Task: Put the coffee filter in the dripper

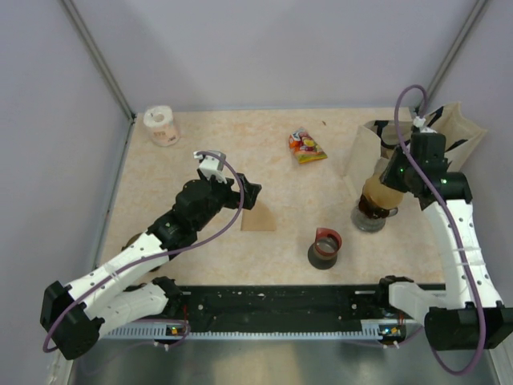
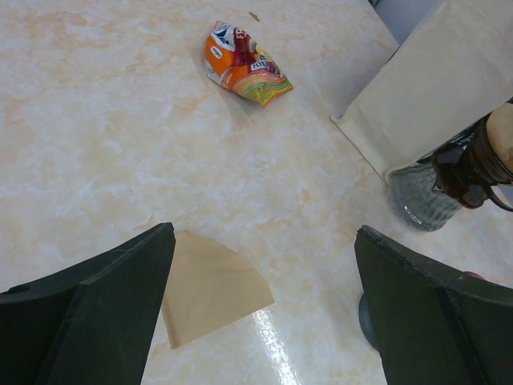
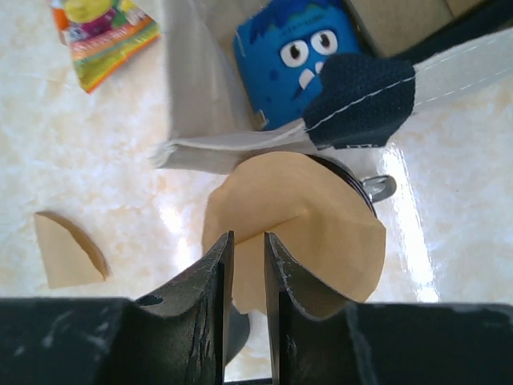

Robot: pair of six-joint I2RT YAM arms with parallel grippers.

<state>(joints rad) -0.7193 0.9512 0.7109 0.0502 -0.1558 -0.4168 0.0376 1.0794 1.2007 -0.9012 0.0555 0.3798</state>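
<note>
Seating step: coffee filter (image 3: 321, 233) lies open in dripper (image 2: 465, 172), desk (image 1: 321, 200) right side; right pincer (image 3: 248, 241) narrow at crease, grip I cannot tell; left pincer (image 2: 264, 233) wide; next, I judge: release, lift clear.

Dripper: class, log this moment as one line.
filter: in dripper | right gripper: above, jaws narrowly apart | left gripper: open over spare filter

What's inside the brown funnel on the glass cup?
A tan paper coffee filter sits in the dripper, covering its inside, so nothing beneath shows.
</note>
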